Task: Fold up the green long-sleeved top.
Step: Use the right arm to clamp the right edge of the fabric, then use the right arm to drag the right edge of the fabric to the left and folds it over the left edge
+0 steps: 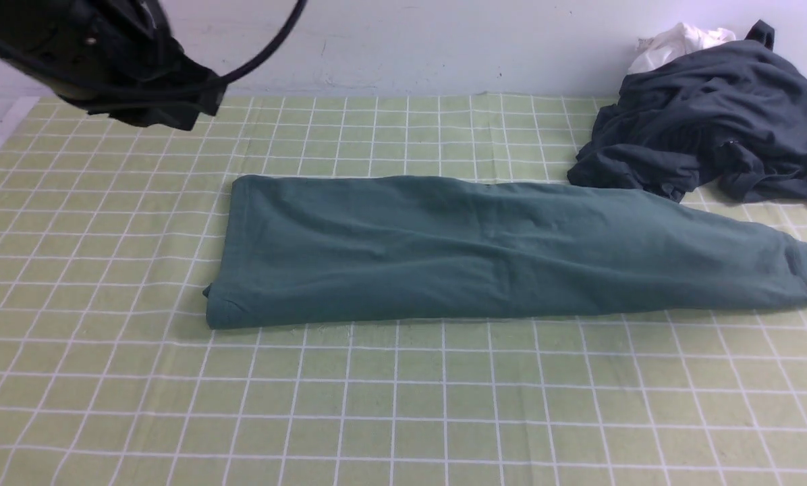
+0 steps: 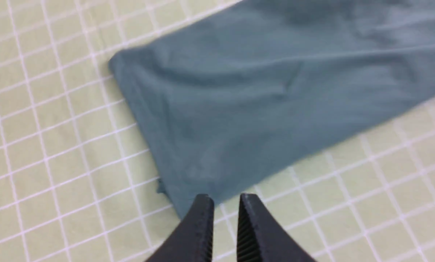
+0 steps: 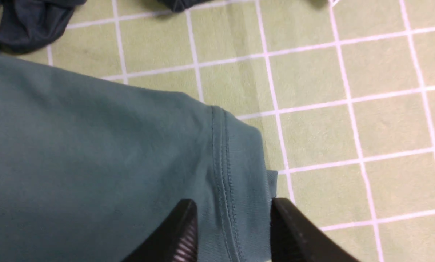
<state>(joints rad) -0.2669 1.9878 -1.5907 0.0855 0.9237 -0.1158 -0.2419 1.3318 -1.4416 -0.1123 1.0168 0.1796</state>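
The green long-sleeved top [image 1: 498, 250] lies flat as a long folded band across the middle of the table, its narrower end reaching the right side. My left arm [image 1: 106, 67] hangs high above the back left. In the left wrist view, the left gripper [image 2: 226, 203] hovers above the band's squared-off end [image 2: 257, 91], jaws a narrow gap apart with only tablecloth showing between them. In the right wrist view, my right gripper [image 3: 234, 207] stands open just over the top [image 3: 94, 163], one finger on each side of its stitched hem [image 3: 221, 163], not pinching the cloth.
A crumpled dark charcoal garment [image 1: 707, 128] lies at the back right, close to the top's far edge, with a small white cloth [image 1: 680, 40] behind it. The green checked tablecloth [image 1: 403, 405] covers the table. A wall runs along the back.
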